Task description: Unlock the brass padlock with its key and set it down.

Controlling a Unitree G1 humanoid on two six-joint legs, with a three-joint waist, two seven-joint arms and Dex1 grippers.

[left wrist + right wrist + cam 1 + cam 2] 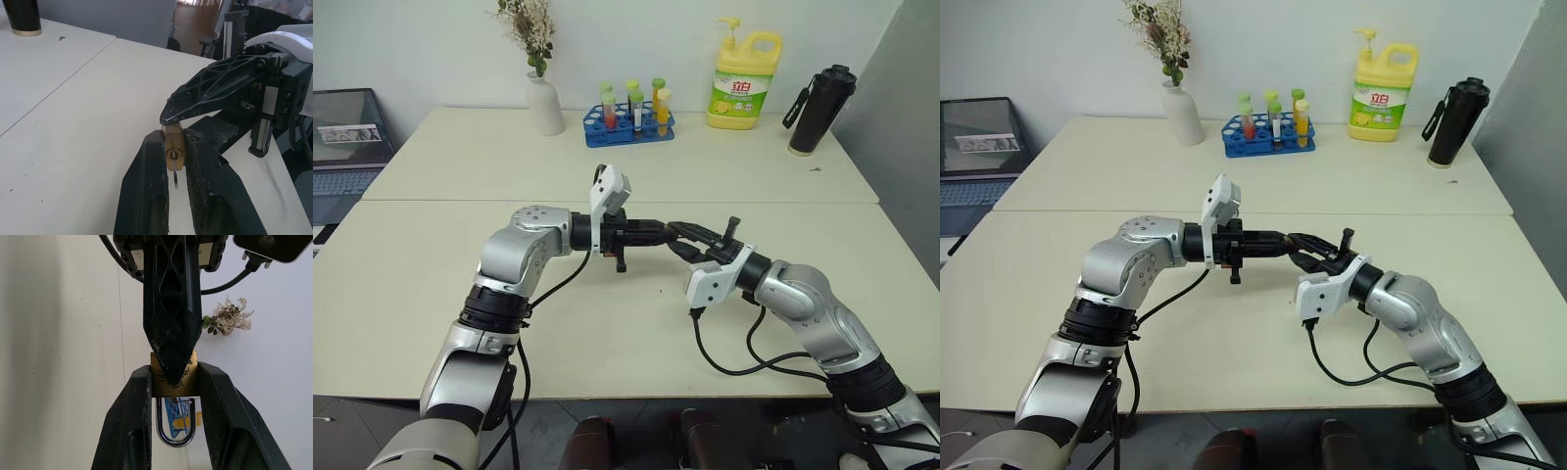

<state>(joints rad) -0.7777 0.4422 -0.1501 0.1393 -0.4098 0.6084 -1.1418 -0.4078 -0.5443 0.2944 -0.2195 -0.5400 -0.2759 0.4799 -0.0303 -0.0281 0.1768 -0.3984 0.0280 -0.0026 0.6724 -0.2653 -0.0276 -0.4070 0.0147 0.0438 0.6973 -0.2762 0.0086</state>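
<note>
The small brass padlock (174, 147) hangs in the air above the table (607, 333), where my two grippers meet tip to tip. My right gripper (173, 369) is shut on the narrow sides of its body (159, 387), and the silver shackle (175, 440) points back toward that wrist. From the opposite side, my left gripper (174, 139) has its fingers closed against the padlock's broad faces. The thin silver key (175, 178) sticks out of the keyhole into the narrow gap between the left fingers. In the head views the black fingers (651, 232) hide the padlock.
Along the far table stand a white vase (544, 103), a blue rack of tubes (628, 122), a yellow detergent bottle (745, 83) and a black flask (820, 108). A laptop (347, 147) sits at the far left. Bare tabletop lies under both arms.
</note>
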